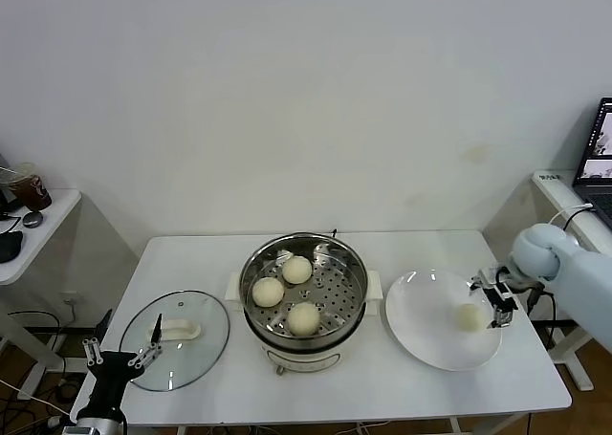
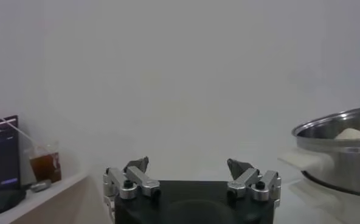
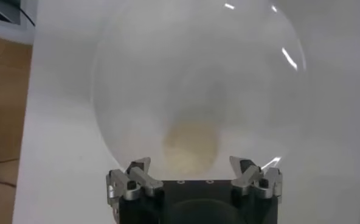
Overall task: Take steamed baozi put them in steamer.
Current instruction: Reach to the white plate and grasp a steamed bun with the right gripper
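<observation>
Right gripper (image 1: 495,301) hangs wide open and empty beside the last baozi (image 1: 469,317) on the plate (image 1: 421,330) near the surface's right edge, three baozi (image 1: 304,318) in the steamer (image 1: 354,301) mid-surface, left gripper (image 1: 122,356) open by the front-left corner.

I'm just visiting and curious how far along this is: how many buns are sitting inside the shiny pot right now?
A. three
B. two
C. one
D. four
A: the head view shows three steamed baozi on the perforated tray of the steamer, while a fourth one lies on the white plate beside the open right gripper.
</observation>
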Controlling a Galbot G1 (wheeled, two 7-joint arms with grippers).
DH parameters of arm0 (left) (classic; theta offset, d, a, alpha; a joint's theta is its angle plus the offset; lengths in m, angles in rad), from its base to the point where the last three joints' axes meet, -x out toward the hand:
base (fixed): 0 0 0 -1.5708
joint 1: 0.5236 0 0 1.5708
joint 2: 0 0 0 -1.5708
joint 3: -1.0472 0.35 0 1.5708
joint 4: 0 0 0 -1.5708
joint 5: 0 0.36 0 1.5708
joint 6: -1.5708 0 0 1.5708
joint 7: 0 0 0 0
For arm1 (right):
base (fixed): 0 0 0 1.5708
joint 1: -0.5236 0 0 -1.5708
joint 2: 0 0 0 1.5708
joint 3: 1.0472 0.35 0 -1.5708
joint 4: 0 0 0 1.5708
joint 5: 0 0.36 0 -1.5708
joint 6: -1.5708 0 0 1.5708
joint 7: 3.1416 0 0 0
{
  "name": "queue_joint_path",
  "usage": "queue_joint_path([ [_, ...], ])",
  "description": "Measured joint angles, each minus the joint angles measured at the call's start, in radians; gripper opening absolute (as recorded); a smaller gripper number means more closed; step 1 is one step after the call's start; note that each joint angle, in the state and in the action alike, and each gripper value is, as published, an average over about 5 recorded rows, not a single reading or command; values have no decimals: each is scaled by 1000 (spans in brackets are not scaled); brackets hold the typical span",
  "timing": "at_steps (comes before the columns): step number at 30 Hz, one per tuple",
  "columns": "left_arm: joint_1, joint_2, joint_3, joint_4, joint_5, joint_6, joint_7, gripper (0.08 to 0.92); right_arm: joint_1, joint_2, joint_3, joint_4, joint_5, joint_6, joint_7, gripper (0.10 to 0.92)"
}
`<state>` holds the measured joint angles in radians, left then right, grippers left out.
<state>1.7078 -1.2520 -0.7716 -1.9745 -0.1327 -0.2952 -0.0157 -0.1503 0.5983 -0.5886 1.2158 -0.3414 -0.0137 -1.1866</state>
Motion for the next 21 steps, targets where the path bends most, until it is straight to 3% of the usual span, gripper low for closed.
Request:
queue_joint_path([
  [6, 4, -2, -5, 0, 0, 0, 0, 823, -34, 52, 37, -57, -41, -5, 12, 809],
  [12, 5, -2, -7, 2, 0, -1, 0, 823, -52, 86, 54, -90, -67, -15, 11, 739],
  [21, 3, -2, -8, 3, -1, -1, -1, 823, -59, 100, 68, -106, -87, -31, 5, 561],
])
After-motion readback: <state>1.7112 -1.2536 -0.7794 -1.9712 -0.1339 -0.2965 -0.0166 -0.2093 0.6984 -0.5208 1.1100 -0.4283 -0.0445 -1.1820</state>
